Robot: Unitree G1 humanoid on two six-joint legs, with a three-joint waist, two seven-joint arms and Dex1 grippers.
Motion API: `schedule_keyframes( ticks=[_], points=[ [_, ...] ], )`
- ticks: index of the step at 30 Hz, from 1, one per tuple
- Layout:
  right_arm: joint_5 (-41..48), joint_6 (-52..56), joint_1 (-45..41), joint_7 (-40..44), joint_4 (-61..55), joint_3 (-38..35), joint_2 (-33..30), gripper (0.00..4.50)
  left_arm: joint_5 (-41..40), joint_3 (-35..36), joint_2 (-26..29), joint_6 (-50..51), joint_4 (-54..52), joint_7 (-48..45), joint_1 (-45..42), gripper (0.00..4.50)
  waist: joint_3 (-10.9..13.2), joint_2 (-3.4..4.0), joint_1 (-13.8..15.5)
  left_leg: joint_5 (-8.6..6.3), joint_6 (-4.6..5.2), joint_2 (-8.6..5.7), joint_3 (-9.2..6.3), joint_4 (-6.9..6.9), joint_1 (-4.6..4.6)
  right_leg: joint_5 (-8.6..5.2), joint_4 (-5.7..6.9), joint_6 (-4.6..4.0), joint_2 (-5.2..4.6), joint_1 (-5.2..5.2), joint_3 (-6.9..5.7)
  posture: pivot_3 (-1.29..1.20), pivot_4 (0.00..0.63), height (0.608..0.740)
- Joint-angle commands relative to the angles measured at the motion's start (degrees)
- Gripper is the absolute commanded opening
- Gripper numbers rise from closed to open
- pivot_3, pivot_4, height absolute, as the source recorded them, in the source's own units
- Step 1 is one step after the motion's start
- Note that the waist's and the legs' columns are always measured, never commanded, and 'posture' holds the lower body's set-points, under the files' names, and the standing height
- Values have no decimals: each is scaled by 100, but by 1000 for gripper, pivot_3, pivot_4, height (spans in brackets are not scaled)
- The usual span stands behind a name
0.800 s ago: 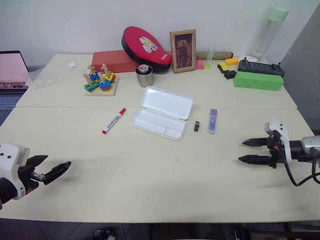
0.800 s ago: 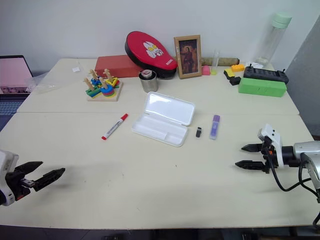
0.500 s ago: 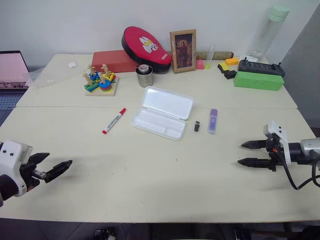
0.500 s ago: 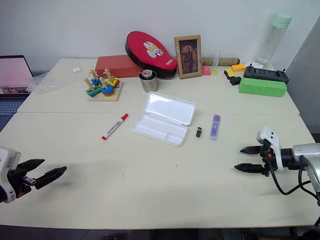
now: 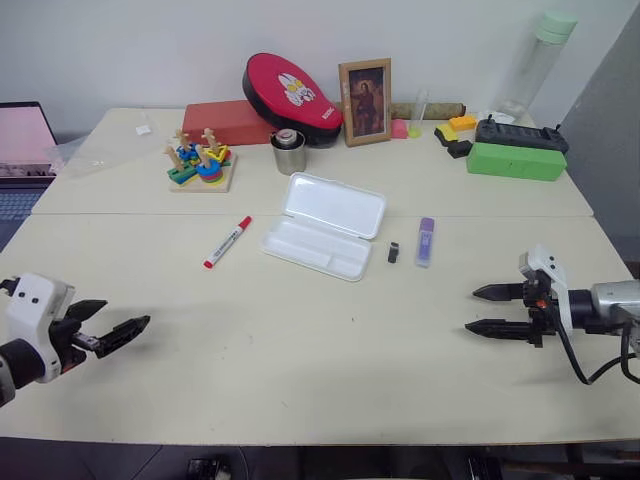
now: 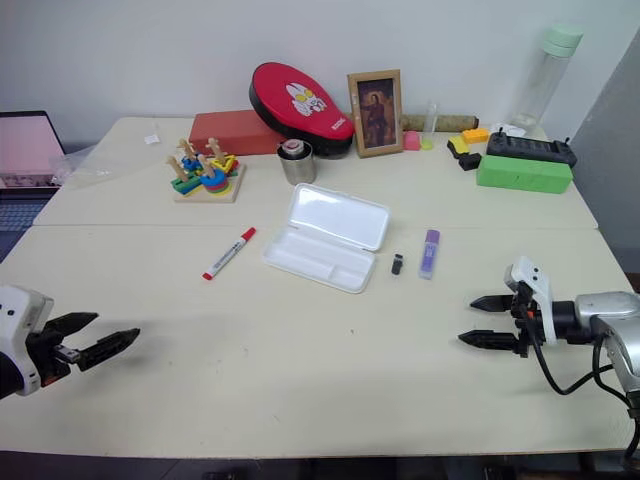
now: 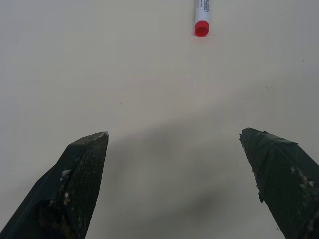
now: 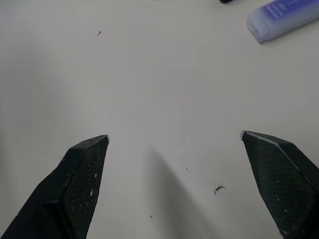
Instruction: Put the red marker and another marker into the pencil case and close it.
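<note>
The pencil case (image 5: 324,225) lies open in the middle of the cream table (image 5: 300,340), its lid tipped back toward the wall and both halves empty. The red marker (image 5: 228,241) lies slantwise on the table beside the case on the robot's left, apart from it. The purple highlighter (image 5: 425,241) lies on the case's other side, with a small black cap-like piece (image 5: 394,252) between the two. The head views show both arms low over the near part of the table, well short of these things: the left gripper (image 5: 110,322) at the near left and the right gripper (image 5: 482,309) at the near right, each with its fingers spread wide and holding nothing. The left wrist view adds the marker's red end (image 7: 202,27) ahead of that gripper's parted fingers (image 7: 75,184) over bare table. The right wrist view shows one end of the highlighter (image 8: 281,17) off to one side beyond its own fingers (image 8: 79,184). Along the back of the table stand a framed picture (image 5: 366,101), a metal cup (image 5: 289,152), a wooden stacking toy (image 5: 203,160), a red box (image 5: 227,121) and a green box (image 5: 516,160).
</note>
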Motion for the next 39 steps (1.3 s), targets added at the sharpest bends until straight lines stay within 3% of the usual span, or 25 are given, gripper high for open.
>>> schedule_keyframes(
  ticks=[1,16,25,30,39],
  points=[
    [150,41,-40,-29,-196,-164,-6,4461,0,56,14,-73,-83,-62,-44,4500,0,0,1,0,0,0,0,0,0,0,0,0,0,0,0,0,150,740],
    [103,19,-476,-545,-635,-4,474,4461,29,-439,-60,-255,-50,-49,-777,4500,0,0,-9,0,0,0,-1,1,0,0,2,0,0,1,-2,0,150,740],
    [-786,295,-1956,-2010,-748,1367,2068,4461,-252,-1959,-376,-443,-673,-730,-2011,4500,-1,-2,-8,1,-1,0,-3,2,-1,2,5,1,0,1,-3,0,150,740],
    [-1267,492,-2472,-2521,-606,2028,2807,4461,-276,-2687,-236,-389,-758,-1295,-2734,4500,-1,-1,-12,2,-2,0,-8,1,-6,2,8,0,2,-5,-8,0,150,740],
    [-1676,1213,-2579,-3009,-670,2668,3232,4461,-163,-3083,14,-379,-757,-1666,-3163,4500,-1,-1,-23,2,-1,0,-12,1,-8,2,13,0,2,-9,-12,0,150,740]
  ],
)
